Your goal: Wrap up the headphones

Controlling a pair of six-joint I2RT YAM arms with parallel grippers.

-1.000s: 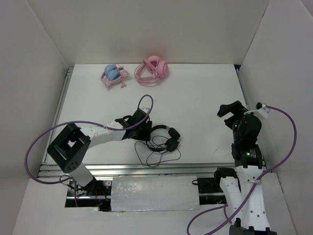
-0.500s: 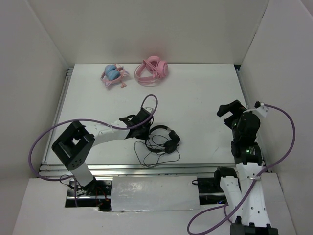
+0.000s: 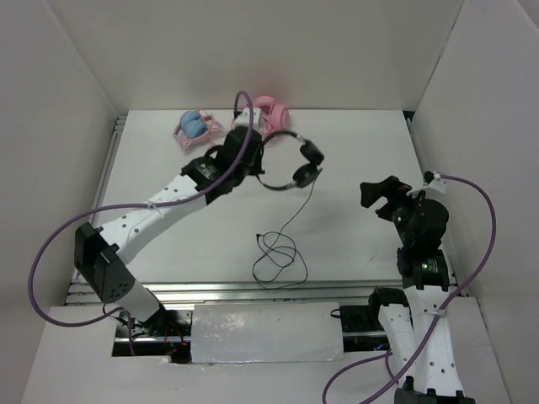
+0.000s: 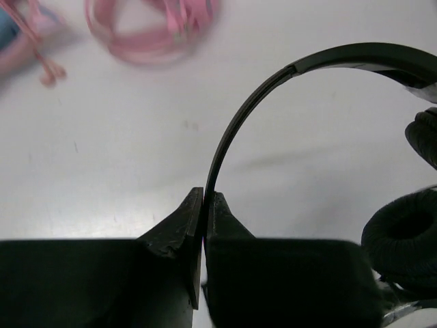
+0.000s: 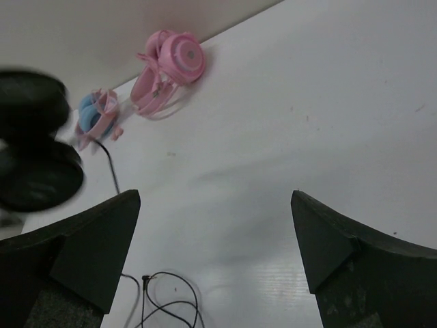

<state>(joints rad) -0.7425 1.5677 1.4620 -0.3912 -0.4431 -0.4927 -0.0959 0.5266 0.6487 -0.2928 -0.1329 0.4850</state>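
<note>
The black headphones (image 3: pixel 295 160) hang in the air above the middle of the table, earcups (image 3: pixel 308 166) to the right. My left gripper (image 3: pixel 256 165) is shut on their thin headband (image 4: pixel 273 78); both fingertips (image 4: pixel 217 205) pinch it, with both earcups (image 4: pixel 403 236) at the right edge. The thin black cable (image 3: pixel 278 257) drops from the earcups to a loose coil on the table near the front. My right gripper (image 3: pixel 379 192) hovers to the right of the headphones, open and holding nothing (image 5: pixel 215 198). Its view has the earcups (image 5: pixel 34 171) blurred at the left and the cable coil (image 5: pixel 164 301) below.
All-pink headphones (image 3: pixel 273 110) lie at the back wall, partly behind my left arm. Pink headphones with blue earcups (image 3: pixel 194 126) lie to their left. White walls close in the table on the left, right and back. A metal rail (image 3: pixel 253 290) runs along the front edge.
My left gripper has shut on the headband and lifted the headphones up and toward the back; the cable now trails down to the table. My right gripper has shifted slightly left.
</note>
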